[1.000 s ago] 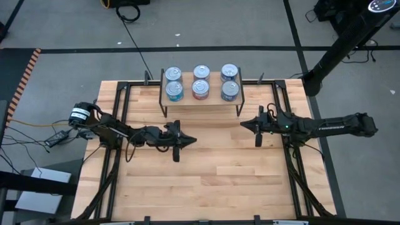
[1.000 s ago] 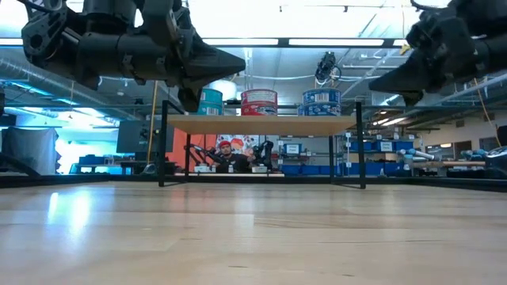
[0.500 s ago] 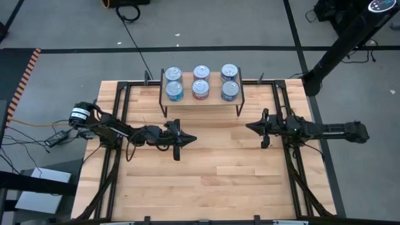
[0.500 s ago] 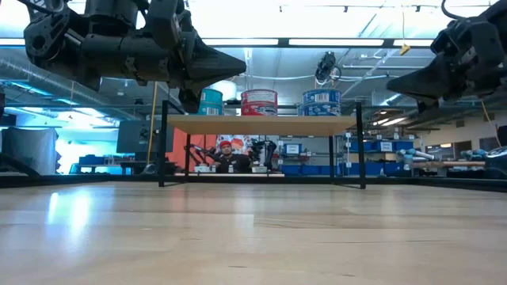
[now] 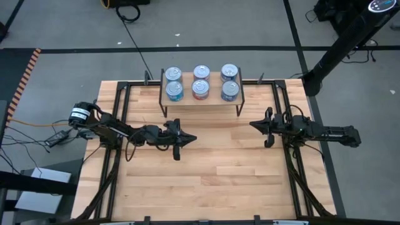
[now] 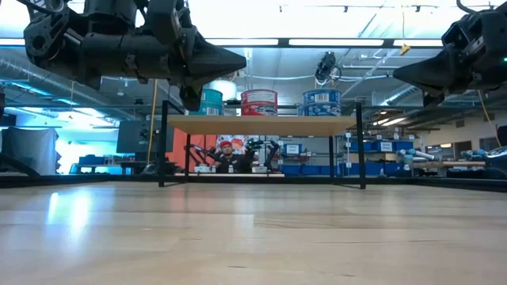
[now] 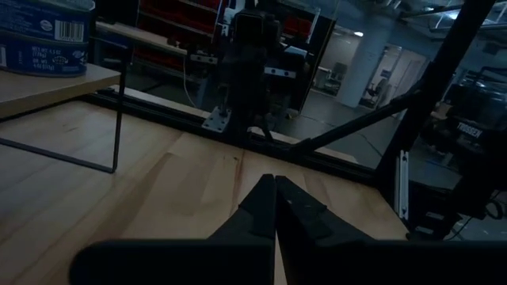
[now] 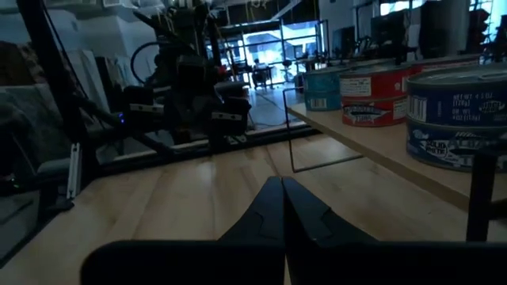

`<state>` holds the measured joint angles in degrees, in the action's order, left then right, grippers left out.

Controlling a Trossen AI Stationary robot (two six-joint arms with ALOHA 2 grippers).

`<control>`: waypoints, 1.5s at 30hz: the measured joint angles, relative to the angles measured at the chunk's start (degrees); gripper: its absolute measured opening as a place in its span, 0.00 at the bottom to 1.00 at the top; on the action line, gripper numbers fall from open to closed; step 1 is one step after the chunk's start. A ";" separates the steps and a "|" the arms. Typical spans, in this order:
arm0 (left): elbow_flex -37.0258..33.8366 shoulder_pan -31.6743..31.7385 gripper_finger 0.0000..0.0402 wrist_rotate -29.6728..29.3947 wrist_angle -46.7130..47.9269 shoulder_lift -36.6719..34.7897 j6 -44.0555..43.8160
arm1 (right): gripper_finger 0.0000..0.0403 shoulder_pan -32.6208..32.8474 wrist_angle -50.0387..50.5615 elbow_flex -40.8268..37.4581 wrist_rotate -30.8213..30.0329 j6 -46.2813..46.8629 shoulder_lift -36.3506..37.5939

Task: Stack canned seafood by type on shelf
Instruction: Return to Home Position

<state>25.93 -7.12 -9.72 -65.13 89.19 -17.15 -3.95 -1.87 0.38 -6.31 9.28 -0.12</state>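
The small shelf [image 5: 201, 104], a light wooden plank on thin black metal legs, stands at the upper centre of the high view, on the far part of the pale wooden desk [image 5: 219, 181]. Short round silver-topped tins [image 5: 200, 89] fill it in three columns, stacked two high: teal-labelled tins [image 6: 211, 101] on the left, red-labelled tins [image 6: 259, 102] in the middle, dark-blue-labelled tins [image 6: 321, 102] on the right. The dark left tool [image 5: 190, 139] hovers at centre left, its fingers pressed together on nothing. The dark right tool [image 5: 255, 125] hovers at centre right, likewise narrowed to touching and empty.
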 joint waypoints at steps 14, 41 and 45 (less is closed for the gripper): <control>0.00 -0.10 0.02 0.00 -1.50 -0.13 0.28 | 0.00 0.03 -2.20 0.02 -3.03 -3.80 -0.04; -0.04 5.90 0.02 1.75 22.01 -21.91 8.70 | 0.10 -1.48 -1.03 0.00 -4.37 -6.36 -1.09; -0.13 7.53 0.02 2.12 30.49 -28.80 10.04 | 0.10 -1.48 -1.03 0.00 -4.36 -6.43 -1.09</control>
<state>25.80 0.41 -7.60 -34.64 60.39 -7.11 -5.43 -2.90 0.38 -10.67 2.85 -1.21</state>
